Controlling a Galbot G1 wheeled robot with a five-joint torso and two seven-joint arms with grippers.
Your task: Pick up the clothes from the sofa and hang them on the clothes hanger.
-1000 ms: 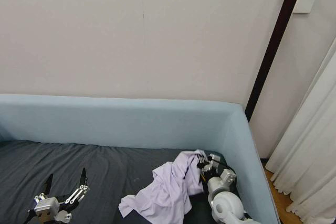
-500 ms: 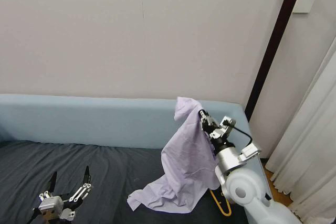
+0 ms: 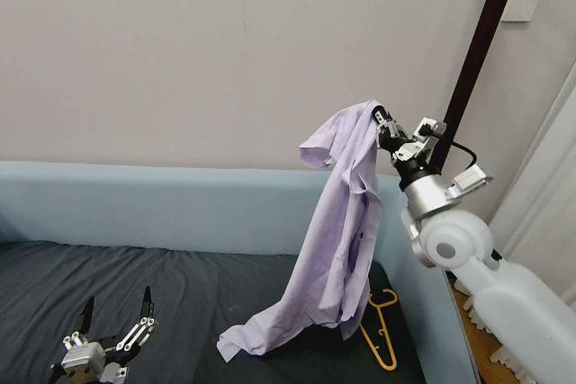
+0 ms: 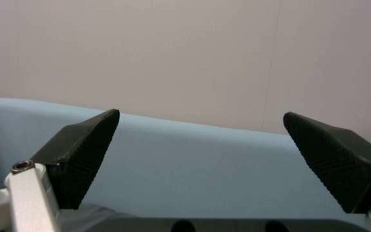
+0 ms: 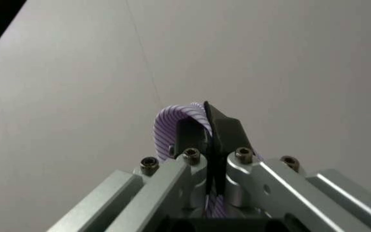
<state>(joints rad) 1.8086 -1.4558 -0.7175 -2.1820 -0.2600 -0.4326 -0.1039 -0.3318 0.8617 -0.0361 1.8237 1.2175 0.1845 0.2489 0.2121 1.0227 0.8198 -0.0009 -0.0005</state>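
Observation:
A pale lilac striped shirt (image 3: 337, 231) hangs in the air above the sofa's right end, its lower hem trailing on the dark seat. My right gripper (image 3: 382, 123) is shut on the shirt's top, high in front of the wall; the right wrist view shows a fold of the striped cloth (image 5: 176, 118) pinched between its fingers. A yellow hanger (image 3: 382, 330) lies on the seat under the shirt. My left gripper (image 3: 115, 317) hovers low over the seat's left part, open, with nothing between its fingertips (image 4: 85, 154).
The sofa has a light blue backrest (image 3: 180, 209) and armrest (image 3: 423, 303) and a dark grey seat (image 3: 180, 294). A dark vertical post (image 3: 468, 69) rises at the right beside white curtains (image 3: 540, 249). A plain wall stands behind.
My right gripper has lifted the shirt from the seat to well above the backrest, so it now hangs stretched out. The yellow hanger has been uncovered. The left gripper stayed low, barely moving.

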